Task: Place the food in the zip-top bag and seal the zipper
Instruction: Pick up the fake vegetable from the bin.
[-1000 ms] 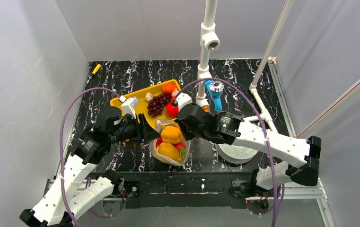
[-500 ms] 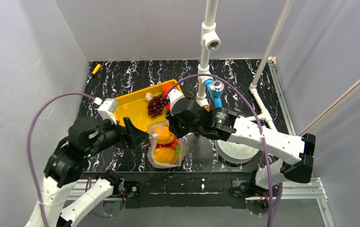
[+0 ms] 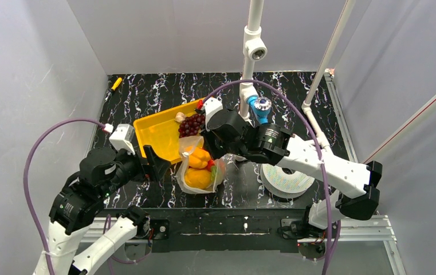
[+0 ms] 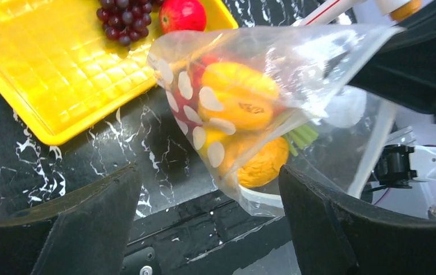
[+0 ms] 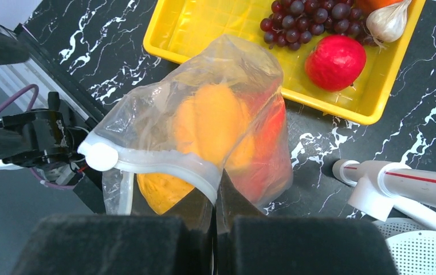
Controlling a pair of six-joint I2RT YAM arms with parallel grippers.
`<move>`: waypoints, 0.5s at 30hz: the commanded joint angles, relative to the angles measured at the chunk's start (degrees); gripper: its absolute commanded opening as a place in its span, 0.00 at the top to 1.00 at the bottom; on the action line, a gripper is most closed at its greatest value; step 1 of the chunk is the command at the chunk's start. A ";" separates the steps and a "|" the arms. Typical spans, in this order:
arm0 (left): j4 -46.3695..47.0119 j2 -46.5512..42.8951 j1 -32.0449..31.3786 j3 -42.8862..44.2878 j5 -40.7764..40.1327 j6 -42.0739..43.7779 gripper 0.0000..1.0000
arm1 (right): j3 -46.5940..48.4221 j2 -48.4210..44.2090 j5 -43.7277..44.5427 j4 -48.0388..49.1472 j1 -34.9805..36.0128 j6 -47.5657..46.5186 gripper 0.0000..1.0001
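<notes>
The clear zip-top bag (image 3: 199, 170) holds yellow, orange and red toy food and hangs off the table. My right gripper (image 5: 216, 192) is shut on the bag's mouth edge, pinching the white zipper (image 5: 167, 163) strip beside its round slider (image 5: 101, 156); from the top view it (image 3: 217, 156) stands at the bag's right. My left gripper (image 4: 209, 229) is wide open and empty, with the bag (image 4: 244, 103) ahead of it and apart; it (image 3: 157, 162) sits left of the bag. Purple grapes (image 5: 295, 20), a red apple (image 5: 336, 62) and a garlic (image 5: 387, 20) lie in the yellow tray (image 5: 204, 26).
The yellow tray (image 3: 158, 129) lies tilted behind the bag. A white spool disc (image 3: 287, 180) sits to the right under my right arm. A blue tool (image 3: 259, 109) and a white pole (image 3: 248, 69) stand behind. A yellow marker (image 3: 116, 83) lies far left.
My left gripper has let go of the bag, opened and pulled back to the left. My right gripper has carried the bag a little left and toward the tray.
</notes>
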 commanded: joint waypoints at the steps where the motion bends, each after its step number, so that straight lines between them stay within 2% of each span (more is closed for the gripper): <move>1: -0.23 0.80 0.16 -2.49 -1.60 0.39 0.12 | 2.99 -4.30 -0.32 1.09 0.19 -0.93 0.99; 6: -0.22 4.48 0.16 -3.73 -4.40 -0.64 0.09 | 2.17 -8.03 -2.15 -0.06 0.18 0.65 0.99; 11: 2.15 12.03 0.29 -2.95 -7.08 0.19 0.03 | -1.02 -12.67 -1.44 -0.50 0.18 2.20 0.99; 15: 7.43 20.01 4.25 -2.83 -3.42 2.33 0.03 | -4.03 -15.19 0.15 0.20 0.20 2.92 0.99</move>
